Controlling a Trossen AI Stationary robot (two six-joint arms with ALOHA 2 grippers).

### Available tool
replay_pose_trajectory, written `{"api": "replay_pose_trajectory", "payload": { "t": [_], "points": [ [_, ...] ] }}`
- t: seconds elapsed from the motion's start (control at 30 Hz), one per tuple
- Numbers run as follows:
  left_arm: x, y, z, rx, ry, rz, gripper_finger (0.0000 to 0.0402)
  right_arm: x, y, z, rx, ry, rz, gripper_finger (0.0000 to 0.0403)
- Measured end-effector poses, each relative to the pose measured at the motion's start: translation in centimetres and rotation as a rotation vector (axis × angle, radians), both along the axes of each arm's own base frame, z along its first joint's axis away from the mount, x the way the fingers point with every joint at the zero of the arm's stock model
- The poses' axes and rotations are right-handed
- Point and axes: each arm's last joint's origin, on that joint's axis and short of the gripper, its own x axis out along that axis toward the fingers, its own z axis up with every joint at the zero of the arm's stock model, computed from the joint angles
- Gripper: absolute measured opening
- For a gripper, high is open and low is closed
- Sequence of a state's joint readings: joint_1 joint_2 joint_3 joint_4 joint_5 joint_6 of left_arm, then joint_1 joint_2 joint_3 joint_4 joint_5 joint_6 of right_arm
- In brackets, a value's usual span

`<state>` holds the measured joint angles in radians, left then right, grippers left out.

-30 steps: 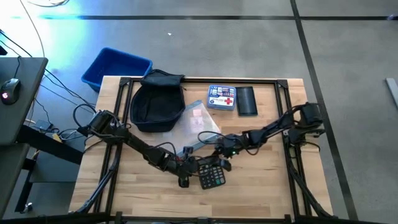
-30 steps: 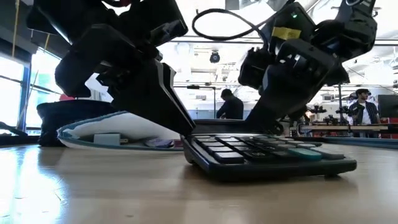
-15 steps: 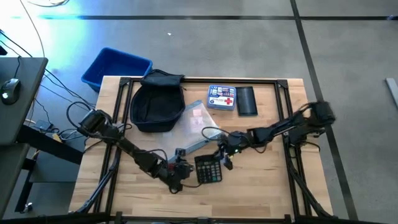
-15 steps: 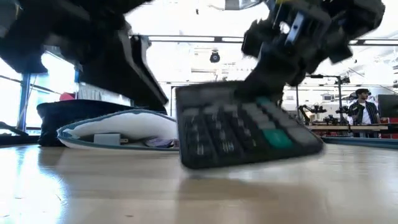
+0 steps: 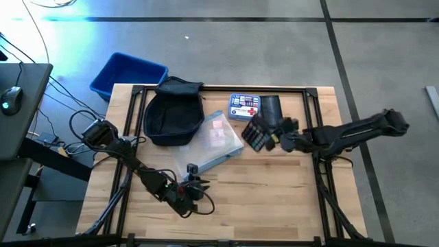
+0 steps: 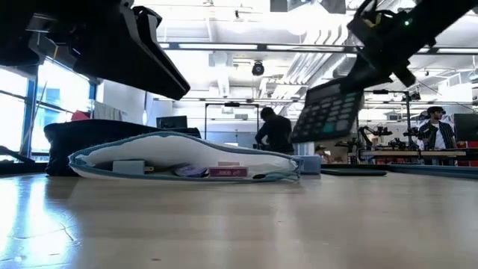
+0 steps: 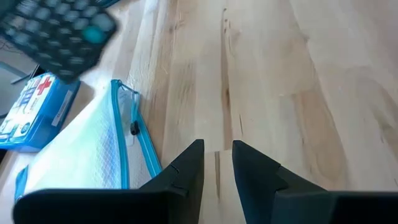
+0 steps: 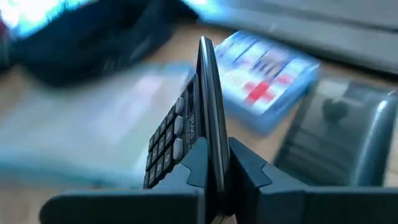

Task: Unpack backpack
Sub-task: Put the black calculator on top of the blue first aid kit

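Observation:
The dark backpack lies on its back at the table's far left, its mouth open upward; the low view shows it as well. A dark calculator hangs in the air right of centre, with my right gripper shut on it. It shows tilted in the low view. My left gripper hovers over the near middle of the table, its fingers a little apart with nothing between them. My right gripper pinches the calculator between its two fingers, one on the keyed face and one on the back, at one end. The fingers come from the table's right, slanting down. The calculator stands on edge, lifted clear of the table.
A clear pouch with blue trim lies mid-table beside the backpack. A blue first-aid box and a flat black pouch lie at the far edge. A blue bin stands on the floor beyond the far left corner. People stand in the room behind.
My right gripper has shut on the calculator, lifted it off the near middle of the table and carried it up toward the far right, rolling it onto its edge. My left gripper has drawn back from the calculator toward the table's left and risen a little.

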<state>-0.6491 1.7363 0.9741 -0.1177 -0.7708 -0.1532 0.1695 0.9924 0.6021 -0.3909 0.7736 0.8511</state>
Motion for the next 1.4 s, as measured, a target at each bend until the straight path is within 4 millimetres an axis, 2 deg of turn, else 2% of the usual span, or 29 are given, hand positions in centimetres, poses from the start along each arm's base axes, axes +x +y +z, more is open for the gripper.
{"api": "replay_pose_trajectory", "payload": {
  "t": [0.2, 0.33, 0.47, 0.57, 0.73, 0.93, 1.13, 1.3, 1.4],
  "points": [
    [0.0, 0.0, 0.0, -0.001, 0.000, 0.000, 0.0065, 0.5, -2.1, -3.1, 0.016, -0.176, -0.062, 0.0014],
    [0.0, 0.0, 0.0, 0.000, 0.003, 0.000, 0.0065, 0.6, -3.5, -4.8, -0.001, -0.232, -0.091, 0.0014],
    [-0.1, 0.1, -0.1, 0.009, 0.015, 0.000, 0.0065, 0.5, -4.0, -5.5, 0.022, -0.215, -0.046, 0.0014],
    [-0.1, 0.2, -0.2, 0.014, 0.023, 0.002, 0.0065, 0.5, -4.6, -5.1, -0.004, -0.260, -0.104, 0.0014],
    [-0.1, 0.2, -0.2, 0.014, 0.023, 0.003, 0.0065, 0.1, -8.1, -4.4, -0.049, -0.347, -0.277, 0.0014],
    [-0.1, 0.3, -0.2, 0.018, 0.028, 0.007, 0.0065, -0.3, -12.4, -6.0, 0.116, -0.408, -0.286, 0.0014],
    [-0.1, 0.4, -0.3, 0.023, 0.035, 0.007, 0.0065, 1.6, -14.2, -8.1, 0.183, -0.368, -0.273, 0.0028],
    [-0.1, 0.4, -0.3, 0.023, 0.035, 0.008, 0.0065, 4.1, -15.6, -8.3, 0.168, -0.331, -0.253, 0.0032],
    [-0.1, 0.4, -0.3, 0.021, 0.035, 0.009, 0.0065, 4.9, -16.1, -8.0, 0.154, -0.312, -0.233, 0.0033]
  ]
}}
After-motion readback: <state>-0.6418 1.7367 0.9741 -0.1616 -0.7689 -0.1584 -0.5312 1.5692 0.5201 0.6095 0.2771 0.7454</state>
